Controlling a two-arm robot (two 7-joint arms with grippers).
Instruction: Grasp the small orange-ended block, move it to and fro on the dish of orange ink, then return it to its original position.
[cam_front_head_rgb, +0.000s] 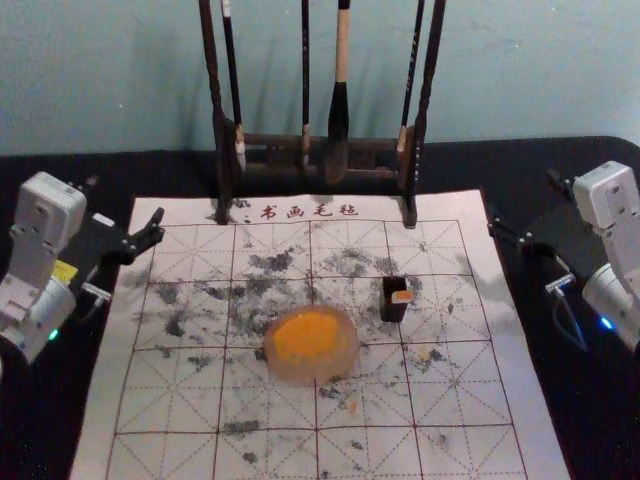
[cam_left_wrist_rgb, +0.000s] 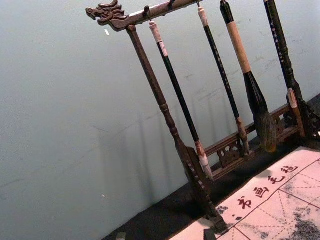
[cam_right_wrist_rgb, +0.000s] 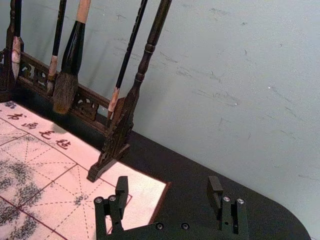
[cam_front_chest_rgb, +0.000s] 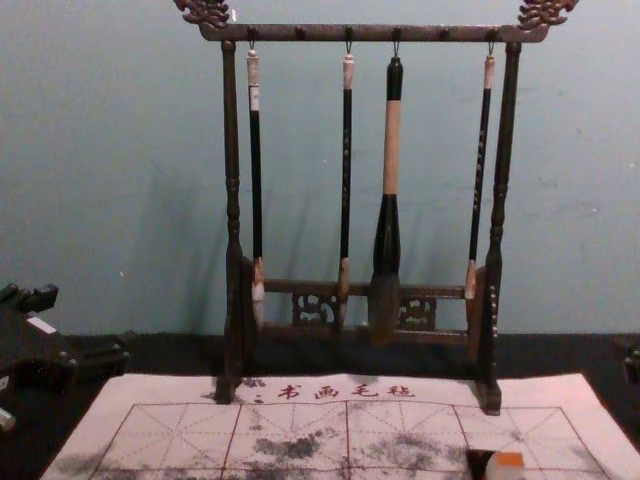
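Observation:
The small block shows its orange end at the black holder, right of the dish on the mat; whether it sits in or against the holder I cannot tell. In the chest view the block has a pale side below the orange. The round translucent dish holds orange ink. My left gripper hangs open and empty by the mat's left edge; its tips edge into the left wrist view. By the right edge, my right gripper is also open and empty, as the right wrist view confirms.
A dark wooden rack with several hanging brushes stands across the back edge of the ink-stained, gridded mat. The mat lies on a black table, with a pale wall behind.

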